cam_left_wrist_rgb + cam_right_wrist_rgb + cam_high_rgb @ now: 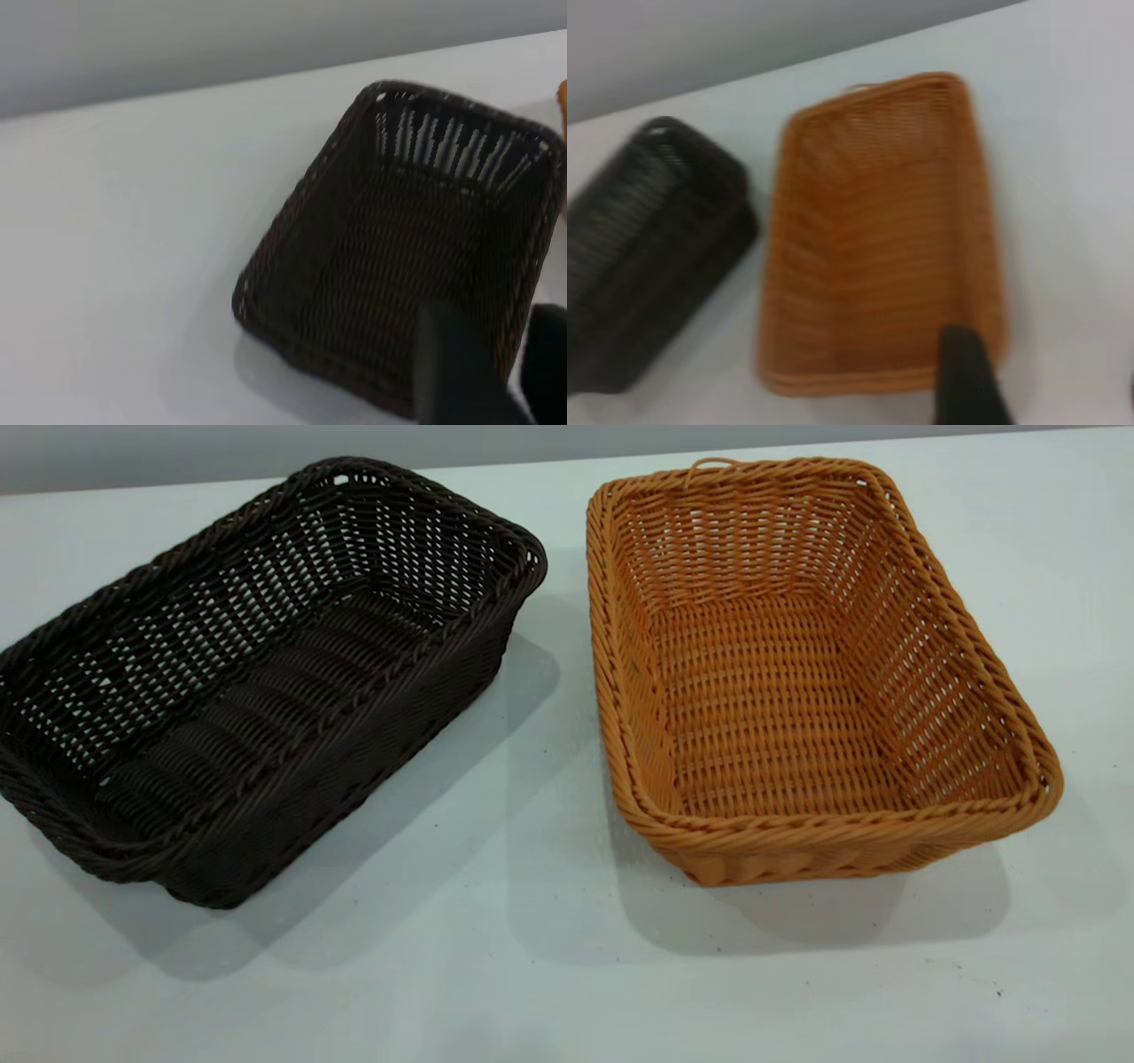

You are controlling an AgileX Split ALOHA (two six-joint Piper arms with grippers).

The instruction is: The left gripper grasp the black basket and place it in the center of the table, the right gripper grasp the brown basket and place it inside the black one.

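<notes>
Sitting apart on the table (549, 974): black basket (257, 682), brown basket (797, 682).

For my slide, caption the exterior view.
Dark woven wicker basket and orange-tan woven wicker basket side by side, apart, on white table.

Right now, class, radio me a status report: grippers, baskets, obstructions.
Left gripper above black basket, not gripping. Right gripper over brown basket, not gripping. Baskets side by side, apart, empty, on table. Nothing between them.
</notes>
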